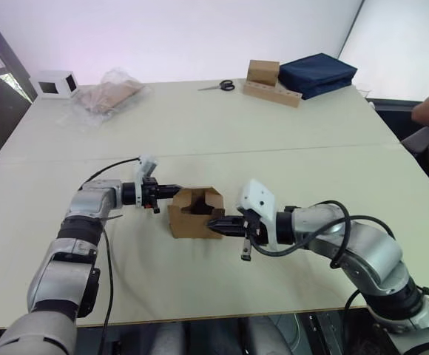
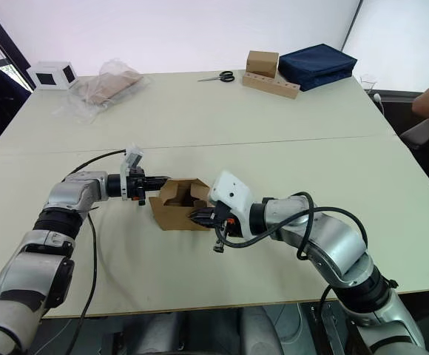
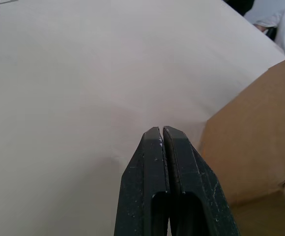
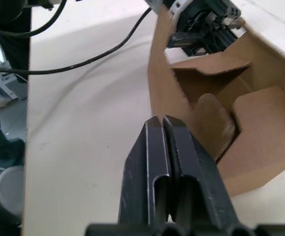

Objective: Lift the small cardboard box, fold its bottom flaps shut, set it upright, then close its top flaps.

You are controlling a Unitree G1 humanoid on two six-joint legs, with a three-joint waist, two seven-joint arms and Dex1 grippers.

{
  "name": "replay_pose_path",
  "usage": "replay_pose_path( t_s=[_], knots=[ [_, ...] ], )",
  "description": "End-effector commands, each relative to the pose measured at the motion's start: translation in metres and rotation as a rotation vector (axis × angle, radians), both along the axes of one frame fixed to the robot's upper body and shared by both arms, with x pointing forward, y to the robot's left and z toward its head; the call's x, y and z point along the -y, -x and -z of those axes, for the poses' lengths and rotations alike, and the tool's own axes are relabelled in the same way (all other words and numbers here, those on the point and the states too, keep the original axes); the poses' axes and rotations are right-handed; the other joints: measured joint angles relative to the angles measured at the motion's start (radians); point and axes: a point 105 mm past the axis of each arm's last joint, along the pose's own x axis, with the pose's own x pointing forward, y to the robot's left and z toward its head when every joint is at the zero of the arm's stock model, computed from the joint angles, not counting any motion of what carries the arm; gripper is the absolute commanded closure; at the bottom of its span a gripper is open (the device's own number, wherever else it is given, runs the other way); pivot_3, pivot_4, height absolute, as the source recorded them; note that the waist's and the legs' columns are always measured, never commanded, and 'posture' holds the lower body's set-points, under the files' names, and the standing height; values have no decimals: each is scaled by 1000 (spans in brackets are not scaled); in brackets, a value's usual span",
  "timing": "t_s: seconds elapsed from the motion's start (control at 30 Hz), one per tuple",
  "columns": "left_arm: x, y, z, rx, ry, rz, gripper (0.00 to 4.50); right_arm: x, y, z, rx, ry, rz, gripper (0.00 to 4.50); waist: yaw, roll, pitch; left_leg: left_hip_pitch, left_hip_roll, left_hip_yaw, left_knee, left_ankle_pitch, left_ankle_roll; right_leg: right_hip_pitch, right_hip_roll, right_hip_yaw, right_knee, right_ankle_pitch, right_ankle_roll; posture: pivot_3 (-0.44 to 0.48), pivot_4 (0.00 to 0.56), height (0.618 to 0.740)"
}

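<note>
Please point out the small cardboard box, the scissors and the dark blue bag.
small cardboard box (image 1: 187, 222), left eye view, on its front wall.
scissors (image 1: 220, 86), left eye view, near the handles.
dark blue bag (image 1: 318, 72), left eye view, on its top.

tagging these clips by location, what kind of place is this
Likely an indoor workroom or lab set up for packing trials: a wide pale table against plain white walls, with scissors, a bagged item and cardboard boxes lying about.
</note>
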Motion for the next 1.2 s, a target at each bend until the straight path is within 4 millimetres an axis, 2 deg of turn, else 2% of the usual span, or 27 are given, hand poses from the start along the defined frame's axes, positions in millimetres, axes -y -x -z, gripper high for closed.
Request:
replay_pose_path(
  t_s=[0.03, 0.37, 0.63, 0.97, 1.1, 1.2],
  knots=[
    [4, 2, -9, 26, 12, 27, 4445, -5, -2, -11, 54, -15, -16, 4500, 0, 0, 0, 0, 0, 0, 0, 0, 0, 0, 0, 0, 0, 0, 0, 0, 150, 740],
    [13, 12, -5, 7, 30, 66, 4445, -9, -4, -7, 34, 5, -24, 4500, 0, 0, 0, 0, 0, 0, 0, 0, 0, 0, 0, 0, 0, 0, 0, 0, 150, 740],
    [21, 14, -6, 11, 45, 77, 4445, -15, -5, -11, 42, -8, -35, 4500, 0, 0, 0, 0, 0, 0, 0, 0, 0, 0, 0, 0, 0, 0, 0, 0, 150, 740],
    [25, 15, -6, 14, 49, 84, 4445, -19, -4, -4, 13, -11, -49, 4500, 0, 0, 0, 0, 0, 0, 0, 0, -1, 0, 0, 0, 0, 0, 0, 0, 150, 740],
    [28, 17, -6, 14, 55, 93, 4445, -20, -7, 0, -16, -28, -36, 4500, 0, 0, 0, 0, 0, 0, 0, 0, -1, 0, 0, 0, 0, 0, 0, 0, 150, 740],
    [31, 18, -6, 9, 55, 104, 4445, -23, -14, -7, -60, -121, -4, 4500, 0, 0, 0, 0, 0, 0, 0, 1, -1, 0, 0, 0, 0, 0, 0, 0, 150, 740]
  ],
)
